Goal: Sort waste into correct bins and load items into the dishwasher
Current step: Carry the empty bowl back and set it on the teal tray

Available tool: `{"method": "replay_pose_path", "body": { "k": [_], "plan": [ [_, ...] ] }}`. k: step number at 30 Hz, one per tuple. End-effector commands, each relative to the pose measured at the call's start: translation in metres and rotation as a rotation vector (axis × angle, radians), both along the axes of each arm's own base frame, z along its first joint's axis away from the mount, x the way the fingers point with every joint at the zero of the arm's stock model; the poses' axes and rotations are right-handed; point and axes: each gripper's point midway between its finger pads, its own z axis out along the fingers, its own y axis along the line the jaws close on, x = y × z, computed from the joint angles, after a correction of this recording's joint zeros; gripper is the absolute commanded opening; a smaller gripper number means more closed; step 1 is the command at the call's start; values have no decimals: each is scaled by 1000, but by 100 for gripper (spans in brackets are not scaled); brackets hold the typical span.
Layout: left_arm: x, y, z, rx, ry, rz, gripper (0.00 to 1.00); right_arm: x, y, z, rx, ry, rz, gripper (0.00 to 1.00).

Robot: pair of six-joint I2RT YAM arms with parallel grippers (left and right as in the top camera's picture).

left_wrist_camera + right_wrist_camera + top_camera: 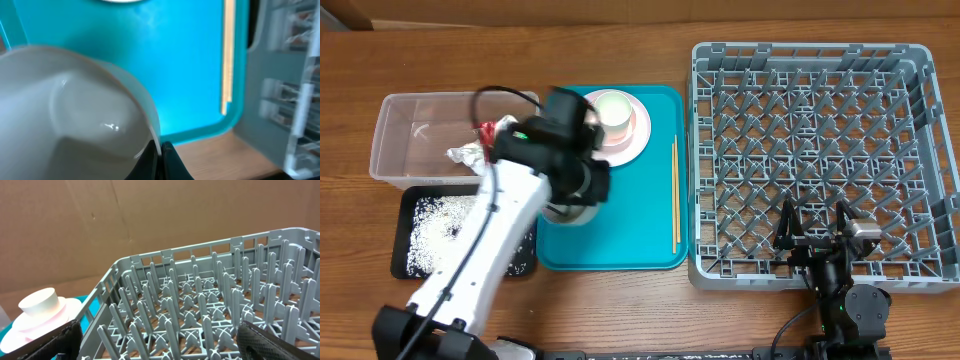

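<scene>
Wood-grain counter (pixel 620 315) underneath everything, with a plain brown cardboard wall (pixel 100 225) behind it in the right wrist view. Large grey dish rack (pixel 825 165) on the right side. Teal tray (pixel 620 235) just beside the rack, in the middle. Clear tub (pixel 390 140) at the far left and black tray (pixel 398 240) directly in front of the tub.

Left claw (pixel 160 152) pinched tight on the rim of the pale grey bowl (pixel 75 120), one finger inside and one outside, over the near left corner of the teal tray. Bowl raised off the tray. Right claw (pixel 814 222) spread wide with nothing between its fingers, poised over the near edge of the dish rack, well apart from the bowl.

Bowl smooth, round and glossy, with a small bright highlight inside and a thin rim, filling the lower left of the left wrist view.

Chopsticks (pixel 674 195) side by side along the right edge of the teal tray, parallel to the rack wall. White plate (pixel 638 150) at the far end of the tray, with pink dish (pixel 57 314) and white cup (pixel 612 112) stacked on it. Crumpled napkin (pixel 463 155) and red-and-white wrapper (pixel 486 127) inside the tub at its right end, partly hidden by the left arm. Rice scraps (pixel 430 230) scattered across the black tray.
</scene>
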Motion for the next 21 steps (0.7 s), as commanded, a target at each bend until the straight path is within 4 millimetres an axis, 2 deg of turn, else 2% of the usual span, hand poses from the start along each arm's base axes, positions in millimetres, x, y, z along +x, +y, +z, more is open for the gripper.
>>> {"method": "replay_pose_path", "body": {
  "k": [1, 4, 7, 11, 18, 19, 20, 21],
  "plan": [
    [-3, 9, -20, 173, -58, 99, 4, 0, -1, -2, 0, -3, -2, 100],
    [-6, -2, -37, 169, -69, 68, 4, 0, -1, -2, 0, -4, -2, 100],
    [-10, 1, -50, 194, -62, 81, 4, 0, -1, -2, 0, -3, -2, 100],
    [-9, 15, -56, 260, -79, 112, 4, 0, -1, -2, 0, -3, -2, 100],
    [-12, 13, -62, 249, -72, 107, 4, 0, -1, -2, 0, -4, -2, 100],
    [-12, 13, -64, 249, -72, 107, 7, 0, -1, -2, 0, -4, -2, 100],
    [-12, 13, -65, 248, -73, 107, 22, 0, -1, -2, 0, -4, -2, 100],
    [-12, 13, -66, 248, -74, 107, 29, 0, -1, -2, 0, -3, -2, 100]
  ]
}}
